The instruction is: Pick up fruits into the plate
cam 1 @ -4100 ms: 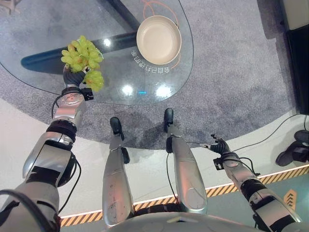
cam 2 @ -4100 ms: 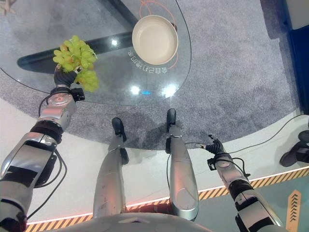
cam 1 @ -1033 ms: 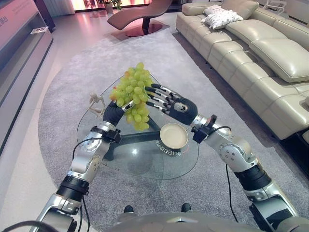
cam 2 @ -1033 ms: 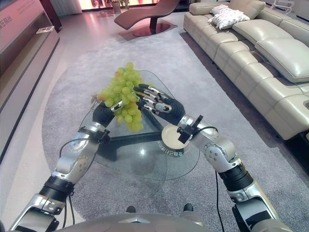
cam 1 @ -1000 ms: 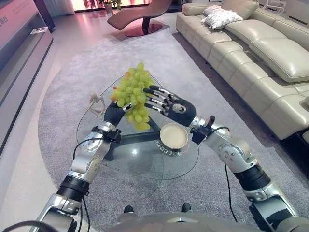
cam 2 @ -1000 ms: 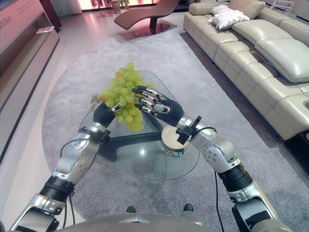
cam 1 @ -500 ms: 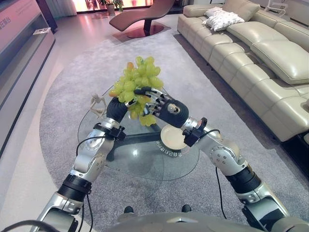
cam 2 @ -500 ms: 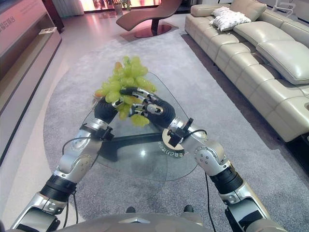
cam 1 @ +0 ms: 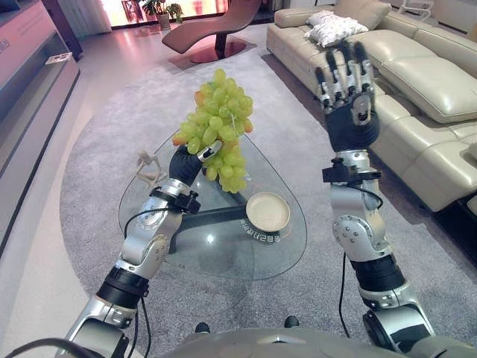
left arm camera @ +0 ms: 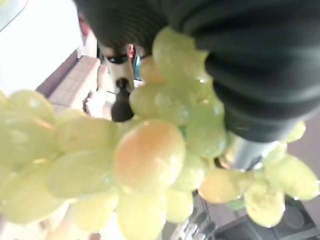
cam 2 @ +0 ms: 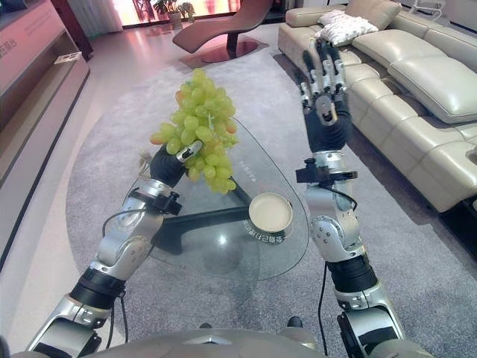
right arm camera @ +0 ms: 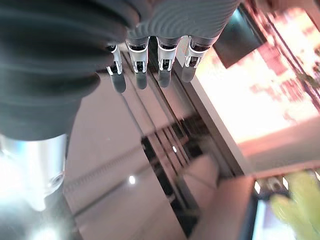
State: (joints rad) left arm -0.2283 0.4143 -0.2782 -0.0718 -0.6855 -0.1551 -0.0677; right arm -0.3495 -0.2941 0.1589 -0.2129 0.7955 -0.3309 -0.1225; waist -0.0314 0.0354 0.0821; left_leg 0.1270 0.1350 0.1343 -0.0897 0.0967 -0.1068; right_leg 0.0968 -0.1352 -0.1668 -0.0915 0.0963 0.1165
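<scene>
A big bunch of green grapes (cam 1: 216, 127) is held up in the air over the left part of the glass table (cam 1: 216, 246), with my left hand (cam 1: 185, 160) shut on its lower stem side. Seen from the left wrist, the grapes (left arm camera: 145, 155) press close against the hand's dark cover (left arm camera: 240, 65). A cream plate (cam 1: 268, 211) stands empty on the table, to the right of and below the bunch. My right hand (cam 1: 349, 97) is raised high to the right of the grapes, palm upright and fingers (right arm camera: 150, 50) straight, touching nothing.
A small pale figurine (cam 1: 147, 165) stands at the table's left edge. A beige sofa (cam 1: 417, 82) runs along the right, a lounge chair (cam 1: 212, 26) lies at the far end, and a low cabinet (cam 1: 30, 82) lines the left. Grey carpet surrounds the table.
My right hand has left the grapes and swung up and to the right, fingers spread straight. The left hand has lifted the bunch much higher.
</scene>
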